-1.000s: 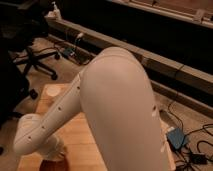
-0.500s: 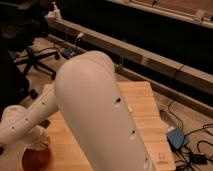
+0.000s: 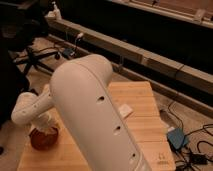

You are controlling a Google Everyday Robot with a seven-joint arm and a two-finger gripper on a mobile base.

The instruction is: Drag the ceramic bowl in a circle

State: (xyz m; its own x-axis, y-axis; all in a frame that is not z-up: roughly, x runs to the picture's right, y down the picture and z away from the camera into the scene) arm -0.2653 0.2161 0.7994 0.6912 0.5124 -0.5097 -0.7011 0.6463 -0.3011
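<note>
Pincer [image 3: 44,123] sits directly over ceramic bowl [image 3: 44,138].

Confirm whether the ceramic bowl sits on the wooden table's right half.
No. The ceramic bowl sits near the left edge of the wooden table, directly under the end effector reaching down over it.

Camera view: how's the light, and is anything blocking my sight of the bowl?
Camera view: dim, warm light; the background is dark. The white arm fills the centre, hiding much of the wooden table. The gripper sits over the ceramic bowl, partly covering it.
</note>
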